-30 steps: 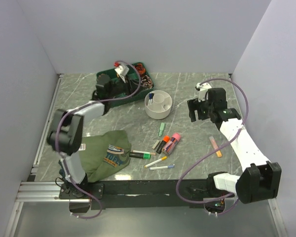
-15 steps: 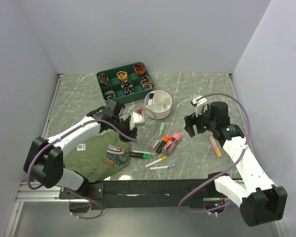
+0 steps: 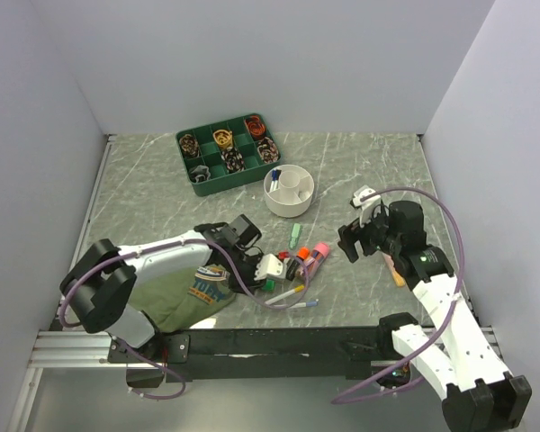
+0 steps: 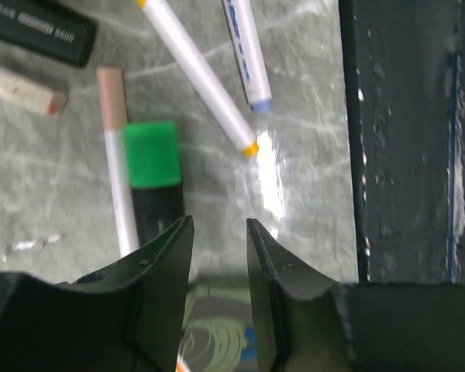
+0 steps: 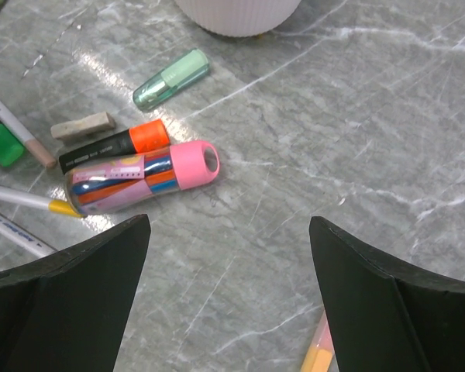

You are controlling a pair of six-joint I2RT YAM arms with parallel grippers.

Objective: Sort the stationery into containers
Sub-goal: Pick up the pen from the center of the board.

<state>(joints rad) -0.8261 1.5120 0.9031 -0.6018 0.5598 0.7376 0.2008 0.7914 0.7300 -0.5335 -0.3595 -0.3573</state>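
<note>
Left gripper [image 4: 218,236], jaws narrowly apart on nothing, hangs by the green-capped black highlighter [image 4: 153,167]. White print on the black marker [image 4: 39,35] and blue print on the white pen [image 4: 246,46] are too blurred to read. Right gripper [image 5: 229,232] gapes wide, empty, near the pink-capped clear pen tube [image 5: 139,174]; the round white plastic divided cup [image 3: 288,207] stands beyond

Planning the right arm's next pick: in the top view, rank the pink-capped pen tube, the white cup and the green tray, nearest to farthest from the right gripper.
1. Nearest: the pink-capped pen tube, just left of the right gripper.
2. Next: the white cup, farther back, near the centre.
3. Farthest: the green tray, at the back left.
</note>
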